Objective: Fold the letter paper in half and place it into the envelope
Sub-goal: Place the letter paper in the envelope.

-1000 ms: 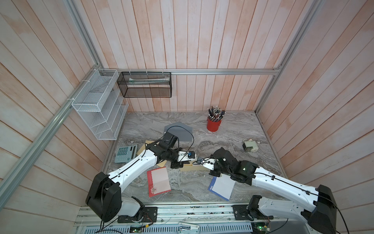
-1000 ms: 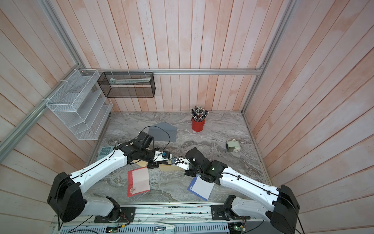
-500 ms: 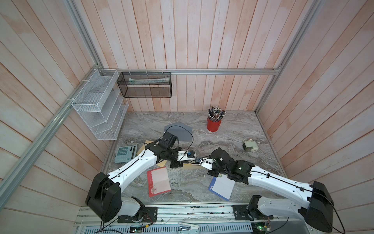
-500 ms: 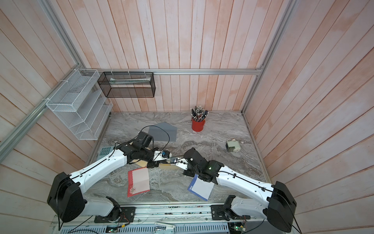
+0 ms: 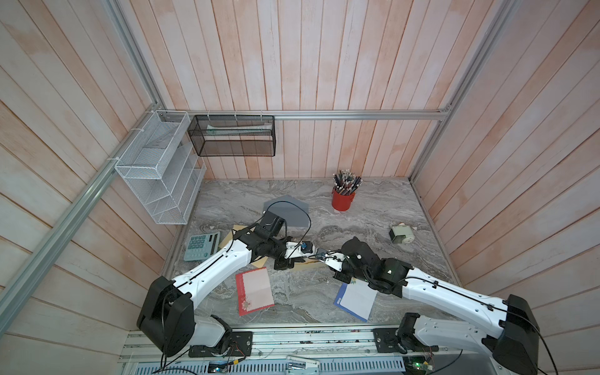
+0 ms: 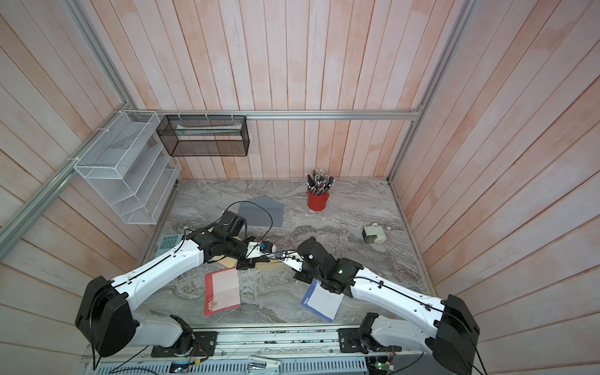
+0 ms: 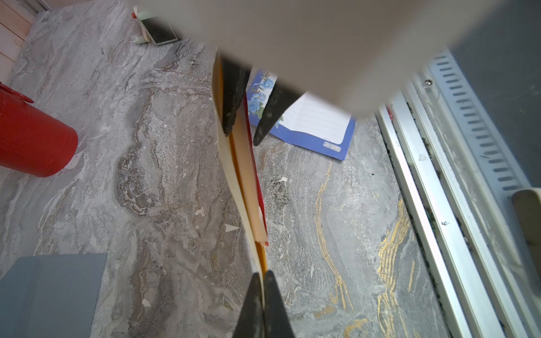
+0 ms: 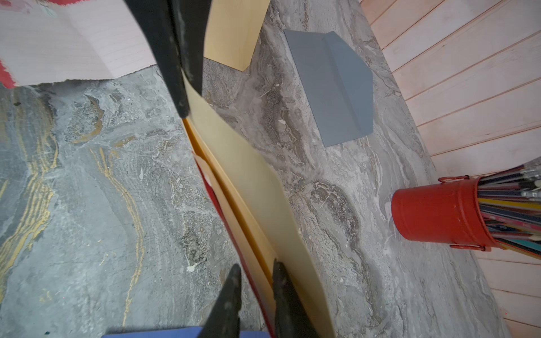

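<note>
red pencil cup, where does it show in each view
Top views, both: red pencil cup at the far side of the table.
Left wrist: partly cut off at the frame edge.
Right wrist: seen sideways, pencils showing.
Shared landmark: grey envelope, visible in all four.

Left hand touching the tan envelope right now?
Touching. The left wrist view shows the left hand shut on the edge of the tan envelope, with no gap at its fingers.

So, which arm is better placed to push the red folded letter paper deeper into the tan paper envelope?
Probably right. The right pincer stands open astride the red folded letter paper, free to regrip; the left pincer is shut on the tan paper envelope, steadying it.
</note>
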You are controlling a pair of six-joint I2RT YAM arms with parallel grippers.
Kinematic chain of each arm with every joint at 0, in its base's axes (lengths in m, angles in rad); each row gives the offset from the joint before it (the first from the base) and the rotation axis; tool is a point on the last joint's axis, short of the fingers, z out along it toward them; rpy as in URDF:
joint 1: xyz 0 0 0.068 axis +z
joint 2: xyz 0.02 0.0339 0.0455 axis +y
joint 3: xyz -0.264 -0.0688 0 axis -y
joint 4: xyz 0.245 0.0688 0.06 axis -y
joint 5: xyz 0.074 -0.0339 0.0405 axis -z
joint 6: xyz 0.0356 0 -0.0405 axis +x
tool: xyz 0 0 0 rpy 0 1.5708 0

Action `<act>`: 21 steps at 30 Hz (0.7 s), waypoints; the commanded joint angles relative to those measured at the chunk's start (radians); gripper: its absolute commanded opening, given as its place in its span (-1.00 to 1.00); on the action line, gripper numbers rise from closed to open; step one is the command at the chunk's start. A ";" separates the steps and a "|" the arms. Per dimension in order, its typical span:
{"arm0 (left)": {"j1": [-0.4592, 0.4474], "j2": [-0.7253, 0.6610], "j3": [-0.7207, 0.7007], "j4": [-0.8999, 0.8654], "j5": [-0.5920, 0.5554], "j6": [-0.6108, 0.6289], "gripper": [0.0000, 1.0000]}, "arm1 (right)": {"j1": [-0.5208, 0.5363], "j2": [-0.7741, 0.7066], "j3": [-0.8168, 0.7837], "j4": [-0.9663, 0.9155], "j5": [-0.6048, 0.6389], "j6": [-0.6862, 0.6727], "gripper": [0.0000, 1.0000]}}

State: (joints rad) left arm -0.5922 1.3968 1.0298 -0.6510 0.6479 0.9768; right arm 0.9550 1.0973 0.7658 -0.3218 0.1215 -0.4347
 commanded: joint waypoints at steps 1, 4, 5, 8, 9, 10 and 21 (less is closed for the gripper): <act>-0.005 -0.013 -0.012 0.001 0.019 0.010 -1.00 | 0.005 -0.028 -0.010 0.015 0.018 0.032 -0.57; -0.005 -0.014 -0.013 -0.001 0.019 0.008 -1.00 | 0.005 -0.047 -0.023 0.016 0.019 0.047 -0.57; -0.006 -0.014 -0.013 -0.001 0.019 0.008 -1.00 | 0.005 -0.055 -0.028 0.019 0.020 0.052 -0.56; -0.006 -0.015 -0.011 -0.001 0.022 0.007 -1.00 | 0.004 -0.068 -0.040 0.024 0.020 0.065 -0.51; -0.005 -0.016 -0.013 0.000 0.024 0.007 -1.00 | 0.005 -0.069 -0.041 0.024 0.019 0.069 -0.49; -0.006 -0.016 -0.012 -0.001 0.023 0.008 -1.00 | 0.006 -0.070 -0.043 0.024 0.020 0.071 -0.47; -0.006 -0.022 -0.012 -0.001 0.033 0.005 -1.00 | 0.005 -0.060 -0.080 0.070 0.043 0.100 -0.43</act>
State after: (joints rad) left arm -0.5941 1.3964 1.0298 -0.6510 0.6510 0.9764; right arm 0.9550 1.0378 0.7010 -0.2874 0.1417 -0.3645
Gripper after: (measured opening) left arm 0.049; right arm 0.285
